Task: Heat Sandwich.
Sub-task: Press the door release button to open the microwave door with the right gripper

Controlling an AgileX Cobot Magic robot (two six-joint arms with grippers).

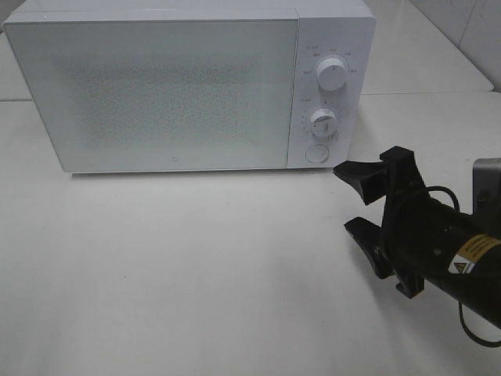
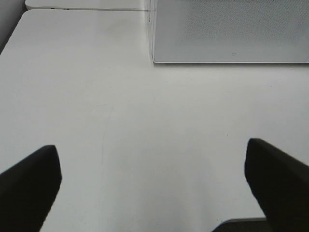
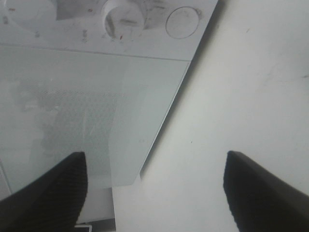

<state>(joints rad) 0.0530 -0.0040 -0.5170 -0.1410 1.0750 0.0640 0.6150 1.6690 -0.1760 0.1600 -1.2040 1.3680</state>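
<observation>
The sandwich is out of view in every frame. The white microwave stands at the back of the white table with its door shut. It also shows in the left wrist view and the right wrist view. My right gripper is open and empty, just right of and in front of the microwave's lower right corner, below the round door button. In the right wrist view the gripper faces the door's edge and the button. My left gripper is open and empty over bare table, left of the microwave.
Two white dials sit on the microwave's control panel. A grey object shows at the right edge behind my right arm. The white table spreads in front of the microwave.
</observation>
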